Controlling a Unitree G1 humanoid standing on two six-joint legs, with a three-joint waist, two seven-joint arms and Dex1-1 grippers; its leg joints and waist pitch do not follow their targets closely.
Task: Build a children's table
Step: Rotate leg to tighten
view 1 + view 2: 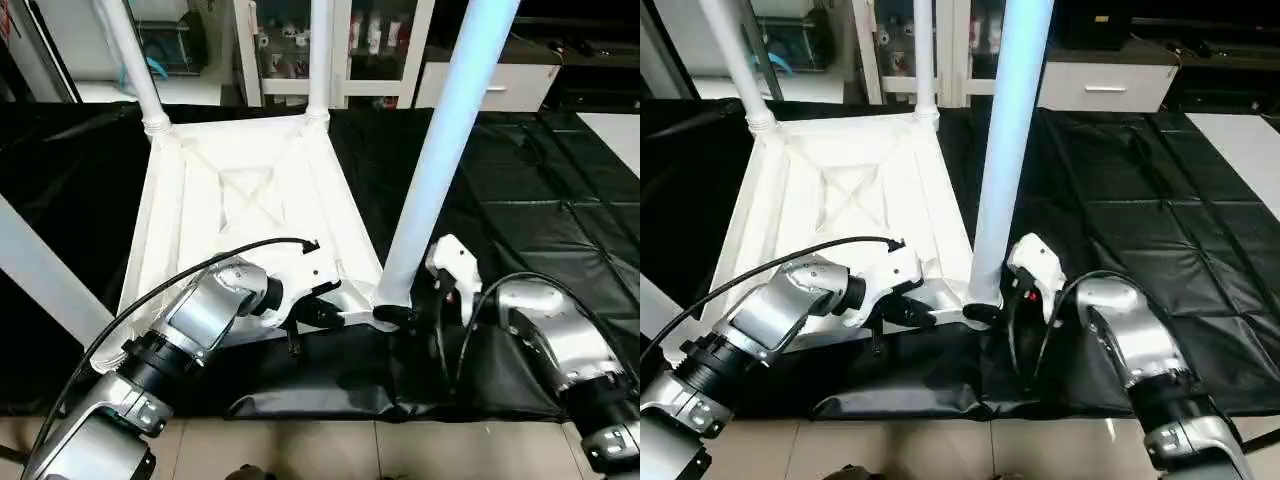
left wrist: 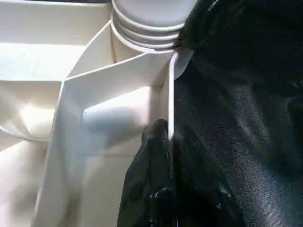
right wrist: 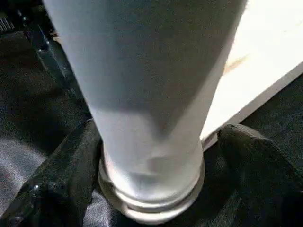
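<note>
The right end effector stands wide open at the foot of the near right leg, one black finger on each side of the tube, holding nothing firmly; in the right wrist view there looks to be a small gap between the fingers and the leg. The leg rises straight up from its corner socket, long axis vertical, directly between these fingers.

The left end effector is pinched nearly shut on the thin near-edge rim of the upturned top, just left of that same socket. Its fingers straddle the rim where white plastic meets black cover.

The top lies underside up on the black-covered desk, ribs and X-brace showing. Two more legs stand in the far corner sockets, and another white leg crosses the left edge of the head view at a slant.

The right arm is the nearer to the near right leg. Any further seating, in my judgement, means closing on it and pressing down along its axis while the left steadies the top.
</note>
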